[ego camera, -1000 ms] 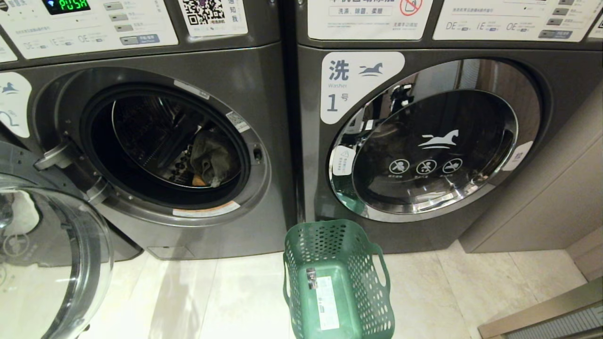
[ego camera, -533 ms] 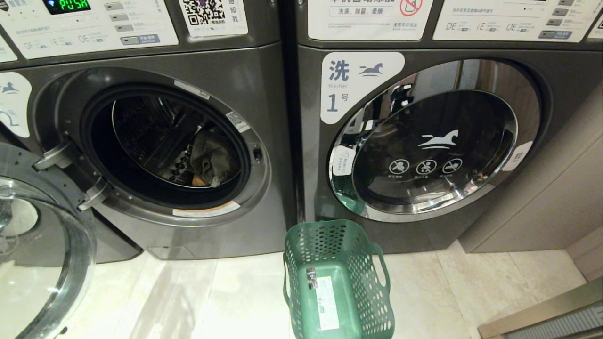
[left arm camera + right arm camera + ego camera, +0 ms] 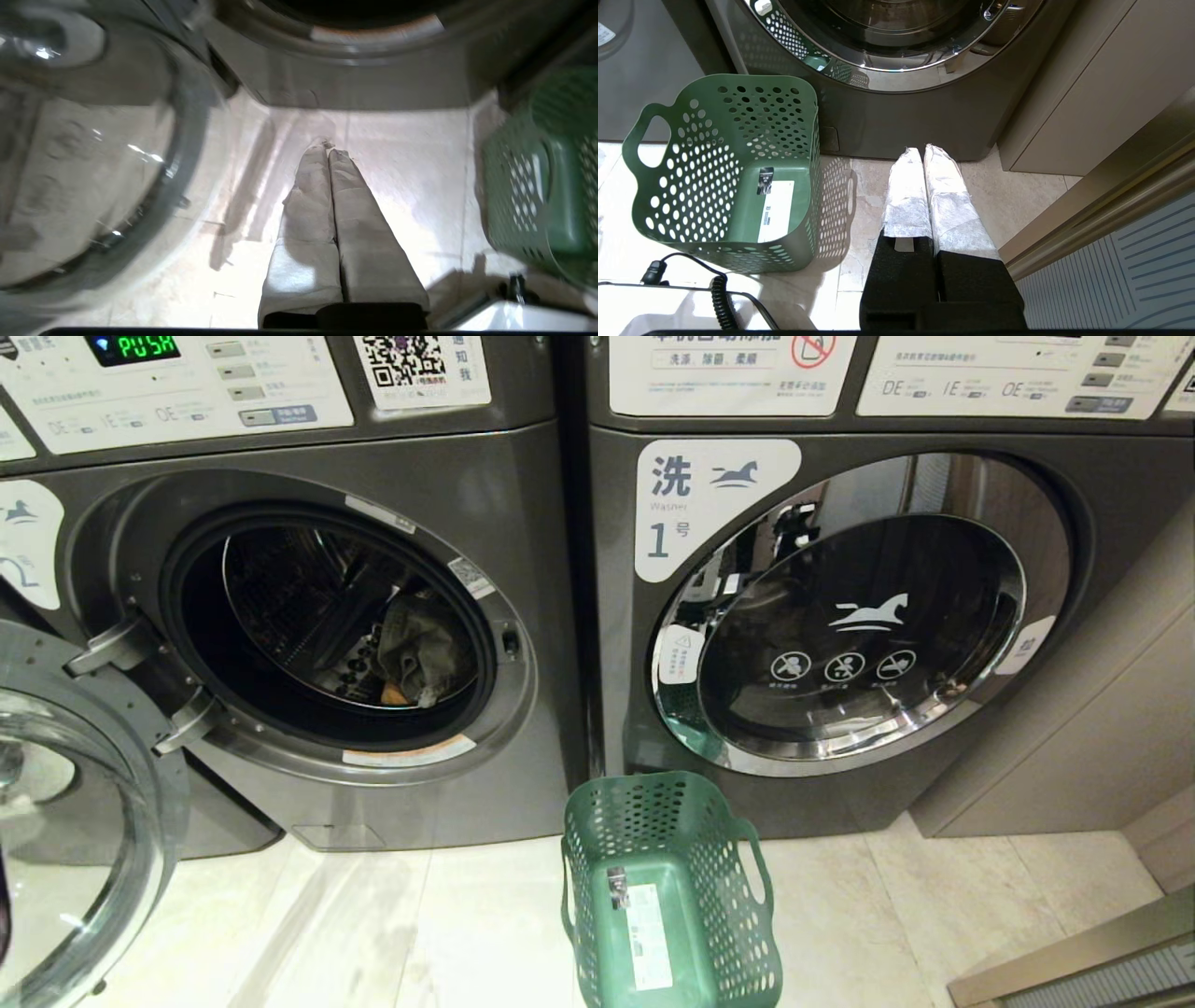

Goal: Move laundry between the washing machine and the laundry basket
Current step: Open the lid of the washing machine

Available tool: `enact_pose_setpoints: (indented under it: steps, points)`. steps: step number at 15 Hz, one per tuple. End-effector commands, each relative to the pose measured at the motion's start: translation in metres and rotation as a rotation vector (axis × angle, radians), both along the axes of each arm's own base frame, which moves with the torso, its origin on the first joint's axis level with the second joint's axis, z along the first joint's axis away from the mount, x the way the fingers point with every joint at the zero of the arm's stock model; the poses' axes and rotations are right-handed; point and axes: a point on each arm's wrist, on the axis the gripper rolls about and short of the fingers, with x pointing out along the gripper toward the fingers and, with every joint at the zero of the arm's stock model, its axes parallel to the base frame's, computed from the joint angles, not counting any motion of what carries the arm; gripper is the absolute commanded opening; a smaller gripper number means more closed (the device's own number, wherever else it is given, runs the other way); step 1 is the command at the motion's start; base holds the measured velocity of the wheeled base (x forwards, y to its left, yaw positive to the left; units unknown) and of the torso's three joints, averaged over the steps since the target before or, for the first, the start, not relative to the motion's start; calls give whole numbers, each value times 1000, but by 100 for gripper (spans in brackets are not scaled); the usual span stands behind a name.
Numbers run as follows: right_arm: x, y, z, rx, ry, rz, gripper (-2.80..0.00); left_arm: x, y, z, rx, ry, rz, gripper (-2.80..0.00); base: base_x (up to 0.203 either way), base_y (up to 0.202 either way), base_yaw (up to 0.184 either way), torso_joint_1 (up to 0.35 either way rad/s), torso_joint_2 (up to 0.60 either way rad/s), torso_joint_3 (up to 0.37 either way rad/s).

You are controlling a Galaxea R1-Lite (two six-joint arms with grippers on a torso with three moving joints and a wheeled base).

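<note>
My left gripper [image 3: 329,151] was pressed shut, its two wrapped fingers [image 3: 310,196] flat against each other with nothing between them, pointing down at the pale floor [image 3: 411,186] in the middle of its wrist frame. The right gripper [image 3: 922,151] was closed the same way and just as empty, hanging low over the tiles near the bottom of the machine marked "1" [image 3: 709,504]; I judge it was parked there only to keep out of the way.

Outward from the left fingers, the glass door [image 3: 84,821] of the washing machine [image 3: 523,616] stood swung wide at the lower left of the head frame, which left the round mouth free for reaching in. Neither arm showed in that head frame.

Deep in the drum, right of centre in the opening, lay the laundry [image 3: 420,649]: a dull grey-green garment slumped against the drum wall with a scrap of yellow-orange cloth [image 3: 394,693] peeking out beneath it (no magenta piece could be seen).

The laundry basket [image 3: 597,821] stood on the floor at the lower middle of the head frame, just before the seam between the two machines, bare but for a label on its bottom. Set so near the open drum, it made for a short carry. I judged nothing had yet been moved into it, and the grey-green piece looked the easiest first grab.
</note>
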Motion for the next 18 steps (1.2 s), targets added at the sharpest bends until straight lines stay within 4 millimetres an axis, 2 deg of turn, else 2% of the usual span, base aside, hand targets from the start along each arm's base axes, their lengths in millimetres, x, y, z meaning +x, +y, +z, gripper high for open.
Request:
enact_pose_setpoints:
  steps: [1,3,5,8,10,14,18]
  points:
    - [0,0,0,-1,2,0,-280,-36,-14,-58,16,-5,-70,-280,0,0,0,0,0,0]
    - [0,0,0,-1,2,0,-280,-57,-17,-104,59,-49,-88,-280,0,0,0,0,0,0]
    - [0,0,0,-1,2,0,-280,-79,-17,-126,92,-138,-102,-280,0,0,0,0,0,0]
    - [0,0,0,-1,2,0,-280,-97,-16,-131,86,-227,-195,-280,0,0,0,0,0,0]
    - [0,0,0,-1,2,0,-280,-98,-20,-133,46,-225,-339,-280,0,0,0,0,0,0]
    - [0,0,0,-1,2,0,-280,-108,-22,-144,15,-220,-269,-280,0,0,0,0,0,0]
    - [0,0,0,1,2,0,-280,-124,-21,-150,8,-398,-265,-280,0,0,0,0,0,0]
